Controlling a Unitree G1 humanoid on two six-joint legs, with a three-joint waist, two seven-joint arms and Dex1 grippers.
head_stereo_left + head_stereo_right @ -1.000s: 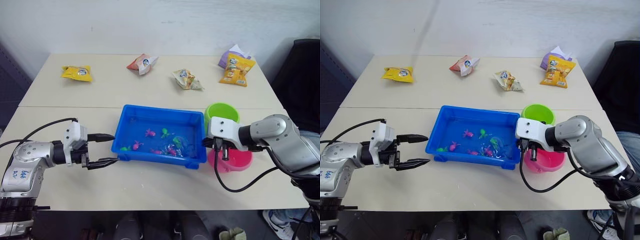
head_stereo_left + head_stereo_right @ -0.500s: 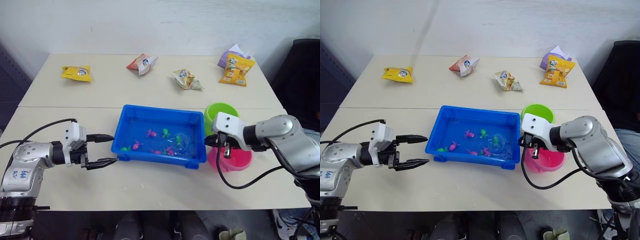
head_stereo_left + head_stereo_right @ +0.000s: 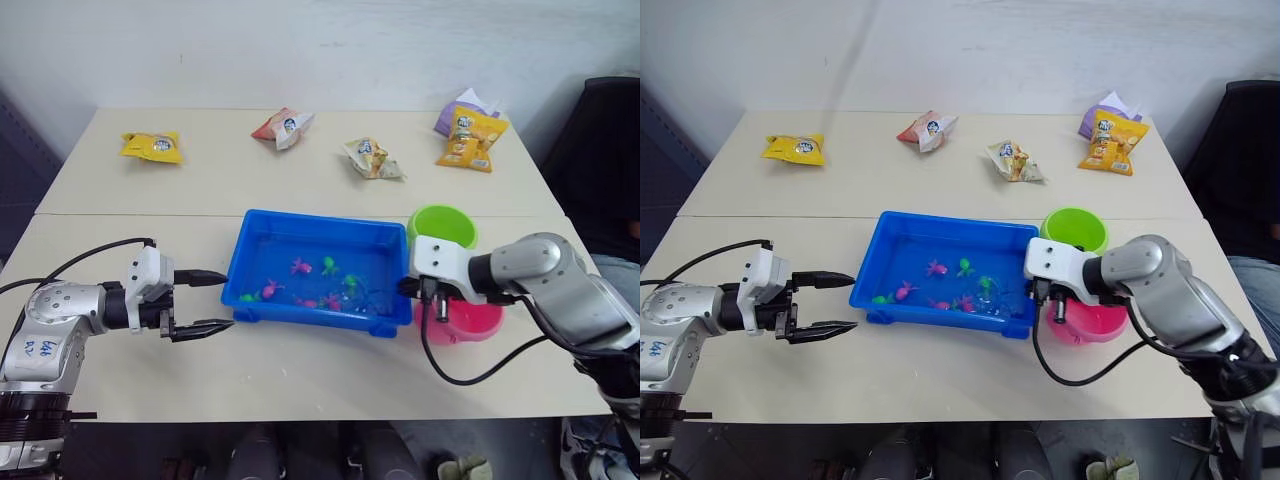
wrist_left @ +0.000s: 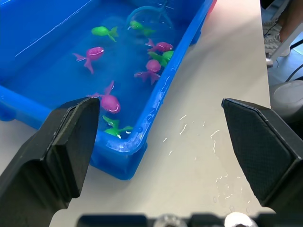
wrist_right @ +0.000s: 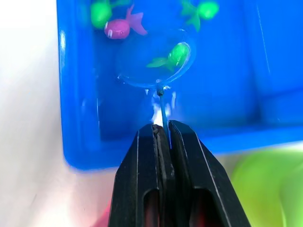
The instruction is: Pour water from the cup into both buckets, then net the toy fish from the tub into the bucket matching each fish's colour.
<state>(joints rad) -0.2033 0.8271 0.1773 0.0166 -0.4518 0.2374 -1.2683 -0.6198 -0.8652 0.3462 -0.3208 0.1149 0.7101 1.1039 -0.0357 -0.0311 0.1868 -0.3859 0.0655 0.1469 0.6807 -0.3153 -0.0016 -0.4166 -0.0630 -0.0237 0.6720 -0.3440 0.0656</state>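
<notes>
The blue tub (image 3: 300,316) holds water and several toy fish, such as a pink fish (image 4: 110,101) and a green fish (image 4: 105,31). My right gripper (image 5: 162,127) is shut on the net's thin stick (image 5: 162,101) at the tub's right end. The net hoop (image 5: 142,66) lies in the water around a green fish (image 5: 173,56). The green bucket (image 3: 443,226) and pink bucket (image 3: 475,322) stand just right of the tub, behind and below my right wrist. My left gripper (image 3: 208,301) is open and empty beside the tub's front left corner. The cup is out of view.
Several snack packets lie along the table's far side: a yellow packet (image 3: 153,146), a red-and-white one (image 3: 283,125), a pale one (image 3: 372,158) and an orange one (image 3: 466,140). Water drops (image 4: 199,137) wet the table beside the tub. A black chair (image 3: 600,150) stands at the right.
My right gripper has shifted slightly left toward the tub's end, keeping the net in the water. The left arm has not moved.
</notes>
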